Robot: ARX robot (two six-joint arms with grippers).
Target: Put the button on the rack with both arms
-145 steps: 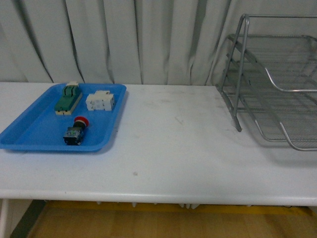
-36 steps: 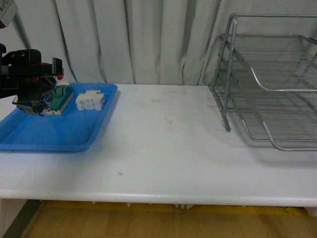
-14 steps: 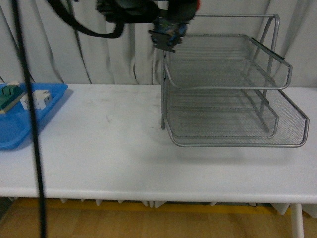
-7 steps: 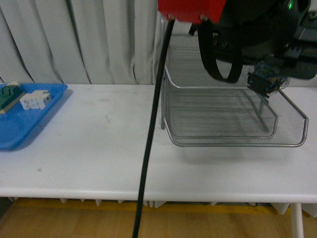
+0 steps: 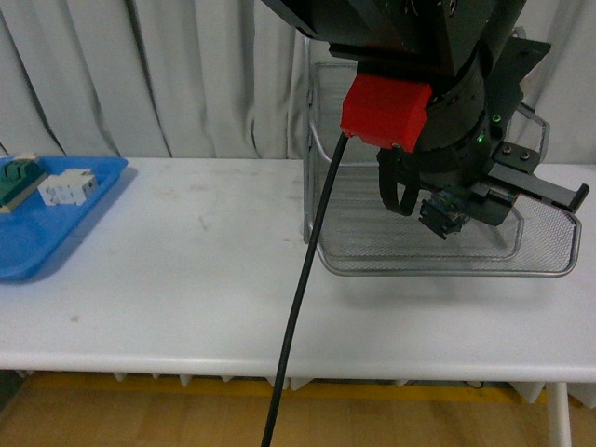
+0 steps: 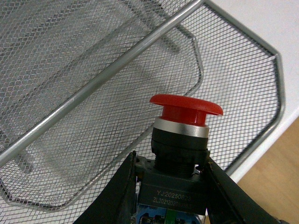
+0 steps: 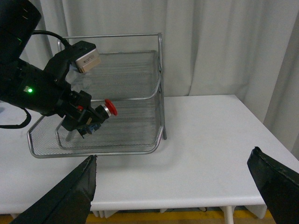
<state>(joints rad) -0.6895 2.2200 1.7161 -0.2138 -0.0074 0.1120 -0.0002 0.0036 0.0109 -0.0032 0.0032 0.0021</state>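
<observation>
Close under the left wrist: left gripper (image 6: 171, 186), jaws pinching the black body of the button (image 6: 184, 133), red cap clear of them. Button hangs over the rack (image 6: 84, 93), seemingly the lowest tier, not touching mesh. Pick-up and carry look done; lowering and release left to do. Right gripper (image 7: 173, 158) jaws spread wide, empty, well back. Far left, blue tray (image 5: 37, 237) on the table (image 5: 186, 279)

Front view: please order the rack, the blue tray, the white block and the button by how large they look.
1. rack
2. blue tray, though cut off at the edge
3. white block and button: similar, button partly hidden, so unranked
</observation>
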